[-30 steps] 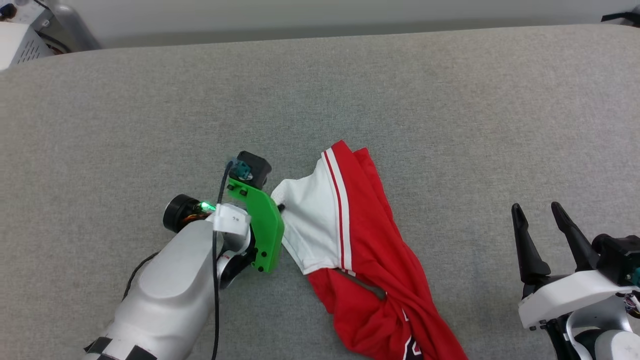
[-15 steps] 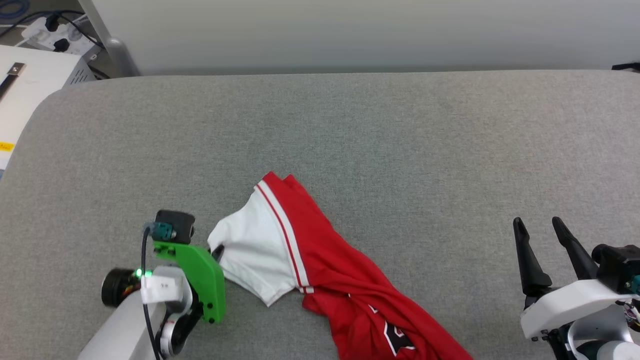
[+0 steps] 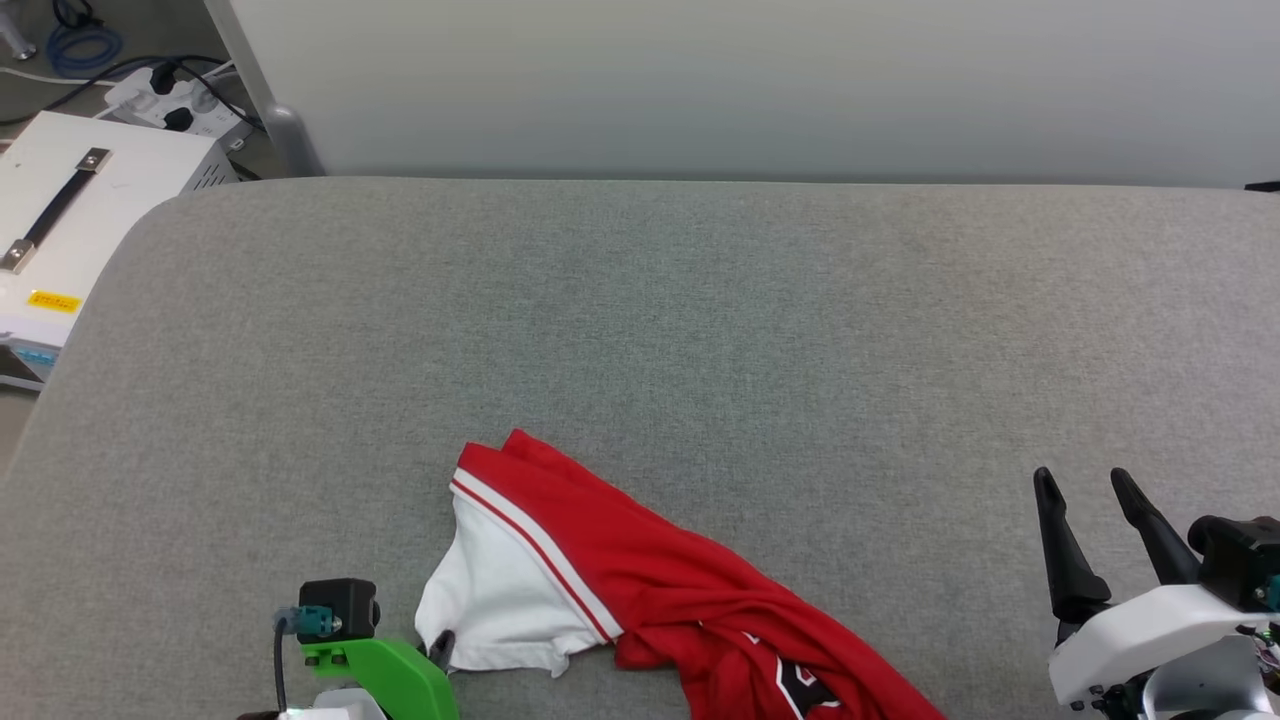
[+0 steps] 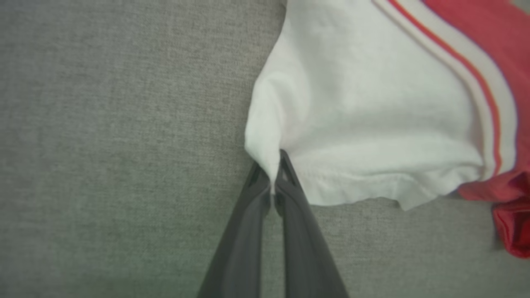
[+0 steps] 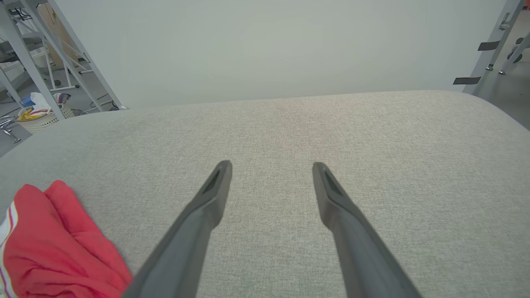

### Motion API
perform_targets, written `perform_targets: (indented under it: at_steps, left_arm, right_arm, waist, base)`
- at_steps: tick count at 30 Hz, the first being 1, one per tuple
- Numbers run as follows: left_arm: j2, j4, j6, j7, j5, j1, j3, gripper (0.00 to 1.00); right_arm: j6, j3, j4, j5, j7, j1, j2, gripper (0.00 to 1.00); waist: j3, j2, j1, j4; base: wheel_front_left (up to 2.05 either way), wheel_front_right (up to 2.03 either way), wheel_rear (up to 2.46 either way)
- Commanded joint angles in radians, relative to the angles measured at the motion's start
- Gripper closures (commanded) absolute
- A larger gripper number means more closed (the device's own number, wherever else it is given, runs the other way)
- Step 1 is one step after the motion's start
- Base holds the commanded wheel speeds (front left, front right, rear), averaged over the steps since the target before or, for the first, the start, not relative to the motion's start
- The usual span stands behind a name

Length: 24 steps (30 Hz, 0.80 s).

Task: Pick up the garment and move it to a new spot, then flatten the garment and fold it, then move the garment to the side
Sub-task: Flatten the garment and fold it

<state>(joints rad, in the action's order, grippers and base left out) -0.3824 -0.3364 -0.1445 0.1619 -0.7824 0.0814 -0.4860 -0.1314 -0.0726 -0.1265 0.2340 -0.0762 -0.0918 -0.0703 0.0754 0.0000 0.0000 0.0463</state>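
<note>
The left pincer (image 4: 274, 176) clamps the shirt's (image 3: 650, 590) white sleeve hem. The shirt's length runs rightward toward the right pincer (image 3: 1082, 478), whose fingers stand apart.

Grey fabric pad (image 3: 720, 300), wide, w/ rounded corners at far left & far right; weave looks even, surface flat. On it lies the shirt (image 3: 650, 590), near edge, left of centre: crumpled, white sleeve w/ red-white trim at the left end, red body bunched in folds trailing right & nearer, black-white print partly showing.
</note>
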Motion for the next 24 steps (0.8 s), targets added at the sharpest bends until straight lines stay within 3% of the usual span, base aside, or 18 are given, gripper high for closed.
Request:
perform_targets:
  at_steps: [1,15,24]
  left_arm:
    - [0.005,-0.001,-0.008,-0.015,0.013,-0.017,-0.005,0.00]
    - [0.023,0.083,-0.067,-0.356,0.144,0.047,0.045,0.00]
    - [0.028,0.220,-0.097,-0.407,0.209,0.054,0.053,0.00]
  right_arm:
    - [0.001,-0.003,-0.006,0.009,-0.003,-0.008,0.002,0.00]
    - [0.001,0.007,0.019,0.019,-0.036,-0.005,-0.006,0.00]
    - [0.001,0.133,0.122,0.130,-0.207,0.083,-0.091,0.00]
  waist:
    - [-0.003,0.0000,0.0000,0.007]
    - [-0.013,0.0000,0.0000,0.018]
    - [0.011,0.0000,0.0000,0.051]
  base:
    - [0.00,0.00,0.00]
    - [0.00,0.00,0.00]
    - [0.00,0.00,0.00]
